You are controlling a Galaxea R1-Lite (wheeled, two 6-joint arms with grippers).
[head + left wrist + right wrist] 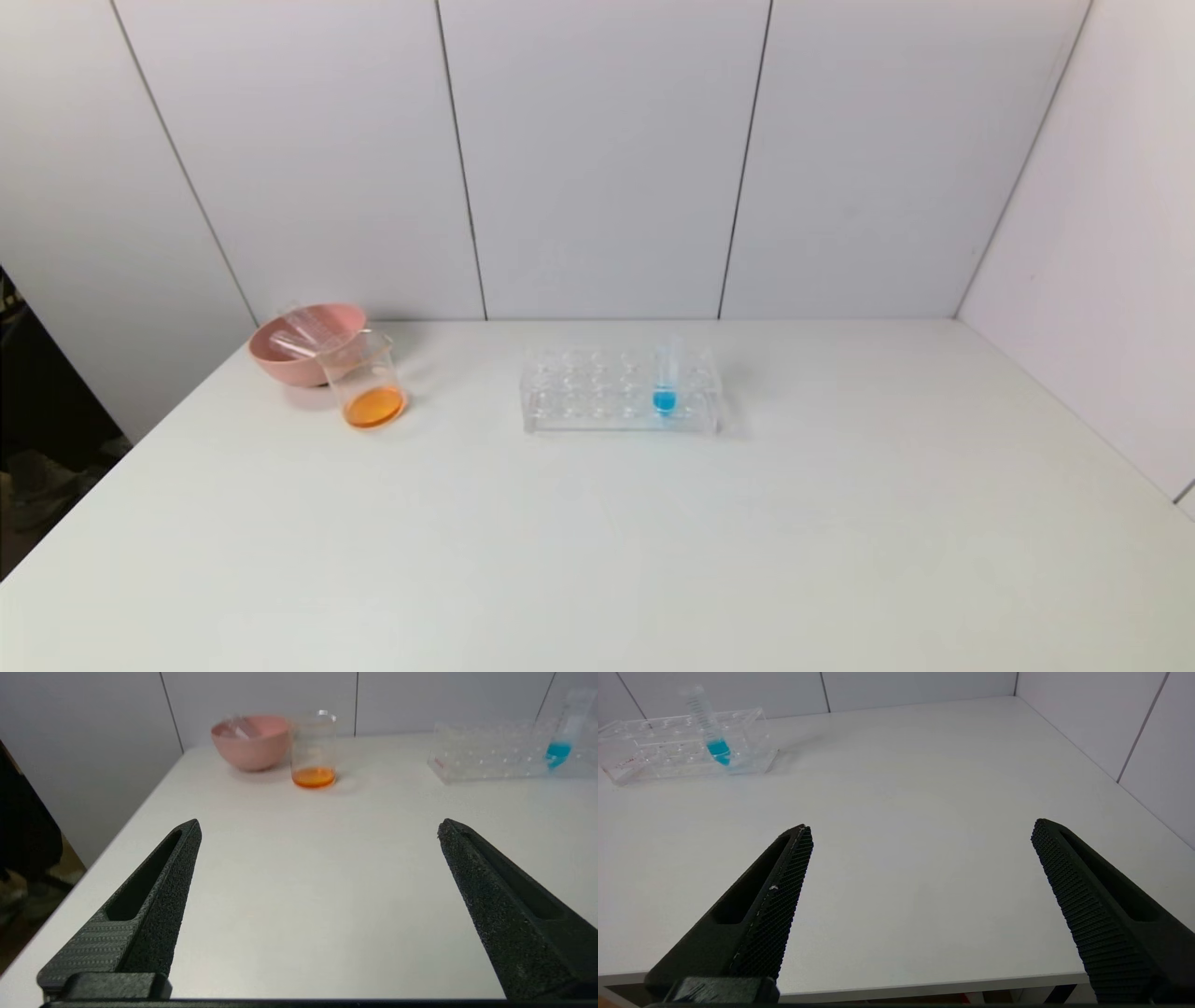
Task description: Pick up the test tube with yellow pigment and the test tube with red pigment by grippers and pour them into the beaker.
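Note:
The beaker [366,378] stands at the far left of the table and holds a shallow layer of orange liquid; it also shows in the left wrist view [314,749]. No tube with yellow or red liquid is in view. Clear empty tubes [313,327] lie in the pink bowl [285,366] just behind the beaker. My left gripper [320,826] is open and empty, well above the table's near left part, well short of the beaker. My right gripper [920,826] is open and empty over the table's front edge on the right. Neither gripper shows in the head view.
A clear tube rack [597,392] stands mid-table at the back with one blue-liquid tube [666,378] upright in it. The rack [658,751] and blue tube [710,728] also show in the right wrist view. Walls close the back and right sides. The white table [653,523] spreads in front.

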